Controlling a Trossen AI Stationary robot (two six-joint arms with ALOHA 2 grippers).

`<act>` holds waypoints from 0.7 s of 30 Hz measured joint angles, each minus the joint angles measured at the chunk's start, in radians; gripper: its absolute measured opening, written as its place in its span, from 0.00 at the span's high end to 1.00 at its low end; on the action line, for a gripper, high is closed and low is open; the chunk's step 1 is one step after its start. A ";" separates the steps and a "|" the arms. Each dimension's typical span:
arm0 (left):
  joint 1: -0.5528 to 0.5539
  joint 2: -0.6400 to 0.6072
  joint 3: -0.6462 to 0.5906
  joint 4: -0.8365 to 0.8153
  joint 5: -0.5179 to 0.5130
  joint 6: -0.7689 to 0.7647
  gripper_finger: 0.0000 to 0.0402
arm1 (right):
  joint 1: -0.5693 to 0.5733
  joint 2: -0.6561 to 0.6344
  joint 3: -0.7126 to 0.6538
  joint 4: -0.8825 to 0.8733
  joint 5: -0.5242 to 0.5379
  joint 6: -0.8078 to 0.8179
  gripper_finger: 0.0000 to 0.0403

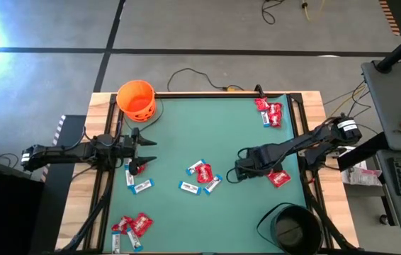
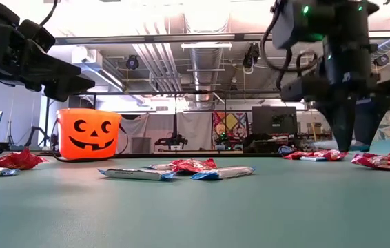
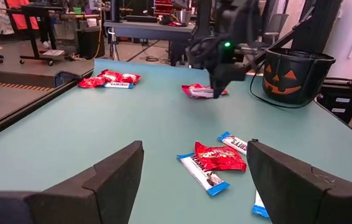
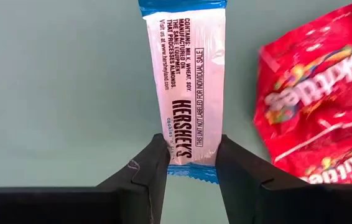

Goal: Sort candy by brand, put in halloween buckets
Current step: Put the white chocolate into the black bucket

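My right gripper (image 1: pixel 241 168) points down at the table's right middle and is shut on a slim blue-and-white candy bar (image 4: pixel 185 74). A red packet (image 4: pixel 316 112) lies flat on the green table beside it. More candy lies in loose groups at the middle (image 1: pixel 200 177), far right (image 1: pixel 270 113) and near left (image 1: pixel 131 227). The orange bucket (image 1: pixel 137 99) stands at the far left corner, the black bucket (image 1: pixel 296 227) at the near right. My left gripper (image 1: pixel 144 150) waits open at the left edge, level, with nothing between its fingers. My right gripper pinches the bar's two long edges (image 4: pixel 188 149) between its two fingers, close to one blue crimped end (image 4: pixel 191 173). The fingers come from above and lie across the bar. The bar's printed face shows, and the rest of it reaches out past the fingers. Whether it is clear of the table I cannot tell.
A red packet (image 1: pixel 278 178) lies just to the right of my right gripper. Two bars and a red packet (image 1: pixel 137 177) lie close to my left gripper. A cable (image 1: pixel 186 74) runs along the far edge. A side desk (image 1: pixel 399 106) with a keyboard stands at the right.
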 joint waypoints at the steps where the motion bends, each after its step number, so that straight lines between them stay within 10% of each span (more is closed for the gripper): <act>1: 0.000 0.000 0.000 0.000 0.000 0.000 0.32 | 0.017 0.000 0.011 0.001 -0.001 -0.003 0.71; 21: 0.000 0.000 0.000 0.000 0.000 0.000 0.32 | 0.579 -0.004 0.618 -0.172 -0.127 0.280 0.73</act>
